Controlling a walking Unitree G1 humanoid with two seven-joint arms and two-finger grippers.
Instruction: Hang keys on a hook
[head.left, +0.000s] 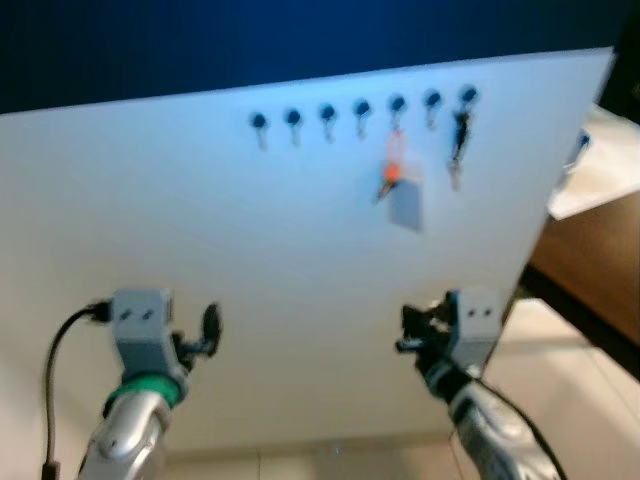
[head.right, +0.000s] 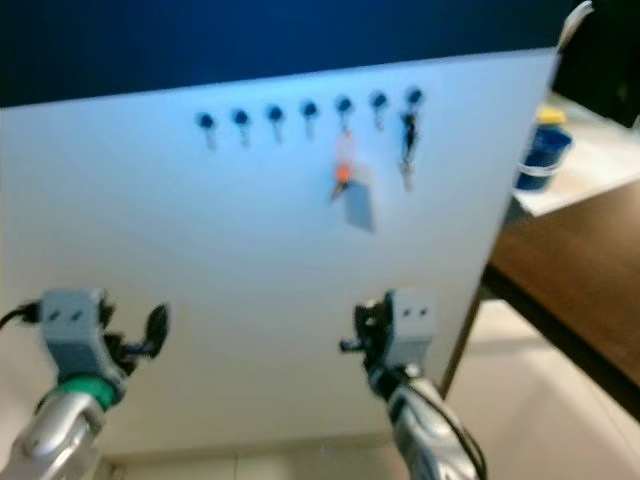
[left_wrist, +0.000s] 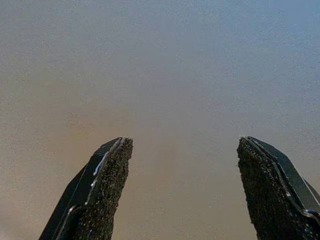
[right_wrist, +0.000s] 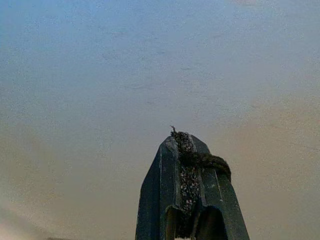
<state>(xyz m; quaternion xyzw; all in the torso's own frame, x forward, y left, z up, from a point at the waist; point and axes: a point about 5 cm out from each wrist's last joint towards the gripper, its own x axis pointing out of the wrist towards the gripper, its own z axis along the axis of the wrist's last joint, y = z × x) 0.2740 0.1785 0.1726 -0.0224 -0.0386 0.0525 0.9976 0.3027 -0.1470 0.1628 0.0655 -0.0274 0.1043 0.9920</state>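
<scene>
Below hooks with keys hung, left gripper spread empty, right gripper closed empty.

I'm not making out any readable text here, the tag on the keys is looking blurry and blank.

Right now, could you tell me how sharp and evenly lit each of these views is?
Left eye view: soft blur; the orange-tagged key bunch and the row of dark round hooks on the white board are smeared, bluish cast. Left wrist view: open black fingers crisp, board featureless, shading blue to tan. Right wrist view: shut fingers sharp, same gradient.
</scene>
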